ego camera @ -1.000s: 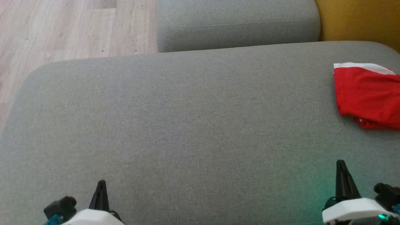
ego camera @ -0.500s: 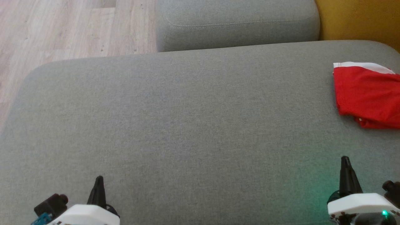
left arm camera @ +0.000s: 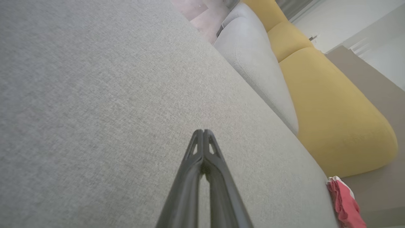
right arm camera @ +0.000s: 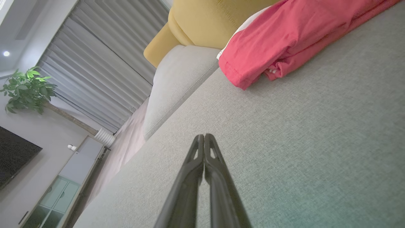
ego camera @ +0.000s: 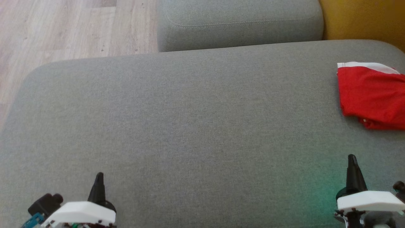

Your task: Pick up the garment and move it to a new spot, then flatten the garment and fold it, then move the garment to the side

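garment (ego camera: 371, 95): red with a white band, was seen lying folded over at the far right of the grey cushion (ego camera: 190, 126), partly cut off by the picture's edge.
left gripper (ego camera: 99, 174): was held over the cushion's near left, jaws pressed together, nothing pinched.
right gripper (ego camera: 351, 157): was held at the near right, jaws pressed together, empty, well apart from the garment.
beyond: a second grey cushion (ego camera: 240, 25), a yellow cushion (ego camera: 364, 19) and a wooden floor (ego camera: 63, 28) were seen.

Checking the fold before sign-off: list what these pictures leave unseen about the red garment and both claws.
Red garment: head view's right edge cuts off its right part.
Its lower layers: right wrist view, covered by the top fold.
Left claw and right claw: head view, arms cut by the bottom edge.
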You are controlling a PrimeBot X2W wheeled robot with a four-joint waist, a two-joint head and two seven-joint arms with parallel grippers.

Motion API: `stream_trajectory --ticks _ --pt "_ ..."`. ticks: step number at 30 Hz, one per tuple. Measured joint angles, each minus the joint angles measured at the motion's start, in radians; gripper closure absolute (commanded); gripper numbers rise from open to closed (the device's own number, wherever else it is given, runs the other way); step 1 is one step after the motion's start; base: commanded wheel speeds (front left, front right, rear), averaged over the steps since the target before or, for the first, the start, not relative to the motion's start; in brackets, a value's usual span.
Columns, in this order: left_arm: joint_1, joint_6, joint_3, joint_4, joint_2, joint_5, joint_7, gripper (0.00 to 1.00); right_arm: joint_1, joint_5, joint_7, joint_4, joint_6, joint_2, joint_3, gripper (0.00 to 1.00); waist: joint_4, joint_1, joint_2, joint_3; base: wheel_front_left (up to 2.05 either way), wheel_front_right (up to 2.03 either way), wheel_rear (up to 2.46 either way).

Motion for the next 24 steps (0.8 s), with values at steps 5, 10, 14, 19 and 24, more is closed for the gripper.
stream_trajectory --ticks 5,10,14,19,24 --pt "-0.017 -0.009 0.015 -0.001 0.000 -0.056 0.013 1.00 -0.001 0.062 0.012 -0.001 0.000 0.000 -0.001 1.00 -0.001 0.0000 0.0000 0.001 0.00 0.00 0.00" --pt "-0.025 -0.019 0.024 -0.001 0.000 -0.113 0.027 1.00 -0.016 0.124 0.028 -0.002 0.000 0.000 -0.004 1.00 -0.002 0.0000 0.0000 0.002 0.00 0.00 0.00" --pt "-0.033 -0.023 0.026 -0.001 -0.001 -0.158 0.036 1.00 -0.022 0.174 0.036 -0.004 0.000 0.000 -0.005 1.00 -0.002 0.0000 0.0000 0.002 0.00 0.00 0.00" --pt "-0.035 -0.031 0.032 -0.001 -0.001 -0.216 0.052 1.00 -0.023 0.235 0.051 -0.004 0.000 0.000 -0.006 1.00 -0.003 0.0000 0.0000 0.003 0.00 0.00 0.00" --pt "-0.054 -0.046 0.051 -0.003 -0.001 -0.284 0.070 1.00 -0.040 0.310 0.068 -0.008 0.000 0.000 -0.008 1.00 -0.004 0.0000 0.0000 0.004 0.00 0.00 0.00"
